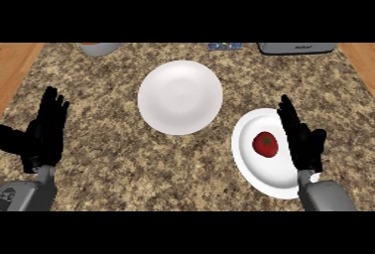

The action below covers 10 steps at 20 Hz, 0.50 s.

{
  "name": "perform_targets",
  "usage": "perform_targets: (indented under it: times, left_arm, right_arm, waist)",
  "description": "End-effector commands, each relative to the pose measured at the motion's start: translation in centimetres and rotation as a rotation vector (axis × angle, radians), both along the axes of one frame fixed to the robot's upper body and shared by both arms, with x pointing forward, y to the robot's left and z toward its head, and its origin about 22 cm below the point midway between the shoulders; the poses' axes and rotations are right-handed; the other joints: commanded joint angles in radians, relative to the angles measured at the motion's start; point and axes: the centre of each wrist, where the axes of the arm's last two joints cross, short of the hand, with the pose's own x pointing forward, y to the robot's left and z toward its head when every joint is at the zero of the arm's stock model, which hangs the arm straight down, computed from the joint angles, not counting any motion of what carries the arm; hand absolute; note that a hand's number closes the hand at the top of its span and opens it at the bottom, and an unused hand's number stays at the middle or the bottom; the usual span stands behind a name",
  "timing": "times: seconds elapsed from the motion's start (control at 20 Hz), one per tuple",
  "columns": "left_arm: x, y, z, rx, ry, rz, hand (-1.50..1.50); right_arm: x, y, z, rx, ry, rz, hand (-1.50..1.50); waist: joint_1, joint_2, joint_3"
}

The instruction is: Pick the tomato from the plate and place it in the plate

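Tomato [265,144] on right plate [249,163] | right hand [302,136] beside | writing unreadable

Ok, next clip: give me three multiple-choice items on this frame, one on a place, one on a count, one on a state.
1. Where is the tomato?
A. on the right plate
B. on the centre plate
C. on the counter

2. How many white plates are on the counter?
A. one
B. two
C. three

3. What is the right hand doing?
A. holding the tomato
B. open beside the tomato
C. pressing the centre plate

Answers: 1 A, the tomato lies on the right plate. 2 B, two plates show. 3 B, fingers straight, tomato not held.
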Motion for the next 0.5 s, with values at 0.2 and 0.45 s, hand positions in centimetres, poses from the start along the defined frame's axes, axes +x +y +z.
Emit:
perform_targets:
  times: [0.2, 0.45]
  left_arm:
    - [-2.6, 4.4, -0.9, 0.382, 0.058, -0.079, 0.0]
    - [-4.6, 4.5, -2.6, 0.435, 0.116, -0.151, 0.0]
  right_arm:
    - [1.5, -0.5, 6.5, 0.413, -0.381, -0.499, -1.5]
    - [-0.2, -2.5, 5.2, 0.06, -0.499, -1.028, -1.5]
  waist:
    - [-0.011, 0.012, -0.015]
    - [-0.012, 0.014, -0.025]
